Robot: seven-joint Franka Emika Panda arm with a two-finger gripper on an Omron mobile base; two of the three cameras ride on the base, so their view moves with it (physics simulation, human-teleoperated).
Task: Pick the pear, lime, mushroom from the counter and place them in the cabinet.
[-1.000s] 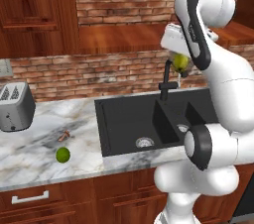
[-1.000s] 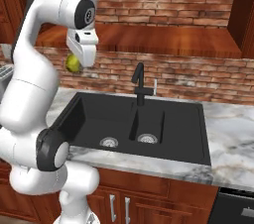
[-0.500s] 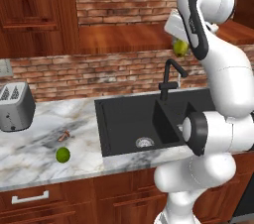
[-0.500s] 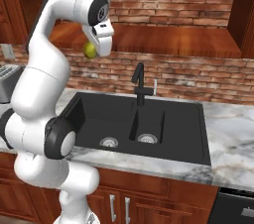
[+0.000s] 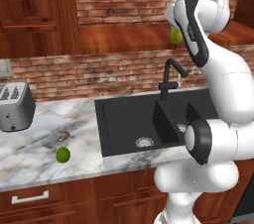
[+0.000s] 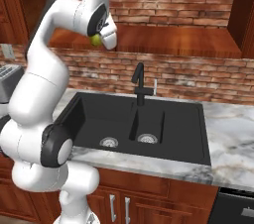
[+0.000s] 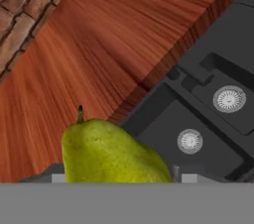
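Left base view: arm is raised high, and the pincer (image 5: pixel 174 32) is closed on the pear (image 5: pixel 175 36), level with the front edge of the cabinet (image 5: pixel 124 37) floor. A second ago the pear hung lower, just above the faucet (image 5: pixel 171 77); it has since risen to shelf height. Lime (image 5: pixel 62 154) rests near the tabletop (image 5: pixel 30 153) front edge, left of the sink (image 5: pixel 144 119). Mushroom (image 5: pixel 63 136) sits just behind the lime, apart from it. Toaster (image 5: pixel 15 106) stands at the far left.

Right base view: pear (image 6: pixel 96 40) is tucked under the hand, against the cabinet (image 6: pixel 188 39) floor's left part. The pincer (image 6: pixel 99 39) has come up and inward toward the opening over the last second.

Hand view: pear (image 7: pixel 111 153) fills the lower centre, stem up, held between the fingers. Cabinet floor (image 7: pixel 99 44) lies ahead and above it, with the sink (image 7: pixel 208 109) basins to the right, so the fruit looks to be just at the shelf lip.

Judgement: the lift is done and the carry-in is beginning. First of three items; the lime and mushroom are not yet moved.
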